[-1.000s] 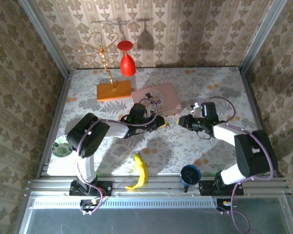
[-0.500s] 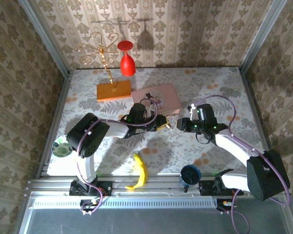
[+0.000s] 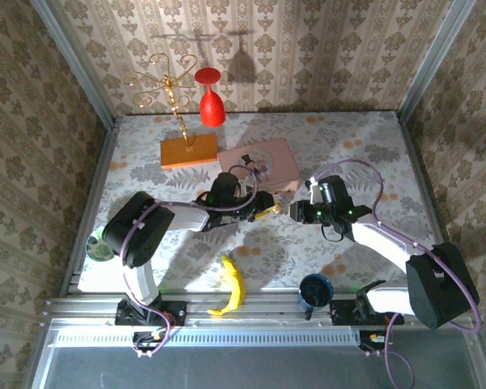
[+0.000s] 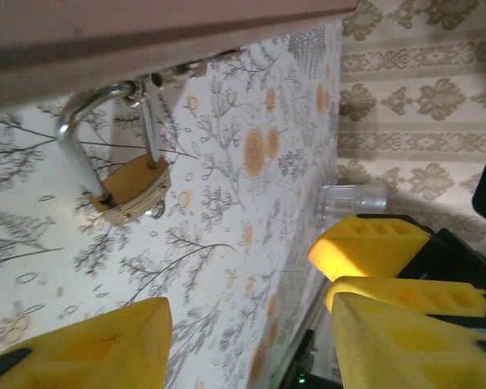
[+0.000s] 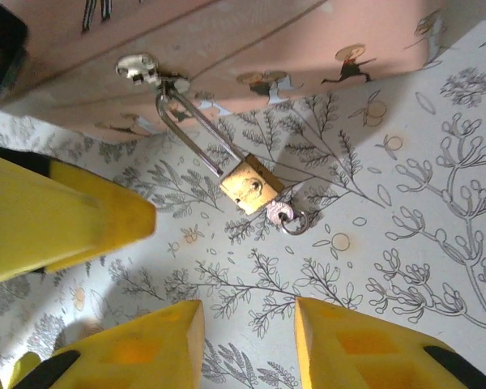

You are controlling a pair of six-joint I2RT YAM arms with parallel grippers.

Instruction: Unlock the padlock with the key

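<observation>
The small pale-gold padlock (image 5: 250, 185) lies on the floral tablecloth, its silvery shackle (image 5: 190, 134) hooked through the hasp of the pink box (image 5: 227, 40). A key (image 5: 277, 212) with a ring sticks out of its lower end. My right gripper (image 5: 247, 340) hovers just short of the key, open, nothing between its fingers. In the left wrist view the padlock (image 4: 134, 188) hangs from the box edge, and my left gripper (image 4: 251, 340) stands open and apart from it. From above, both grippers (image 3: 263, 207) (image 3: 296, 211) face each other in front of the box (image 3: 259, 160).
A banana (image 3: 233, 288) and a blue cup (image 3: 316, 289) lie near the front edge. A patterned plate (image 3: 101, 243) sits at the left rim. A gold jewellery stand on an orange base (image 3: 188, 151) and a red glass (image 3: 211, 101) stand at the back.
My left gripper's jaws have gone from shut to open. The right gripper has turned and its jaws have parted a little.
</observation>
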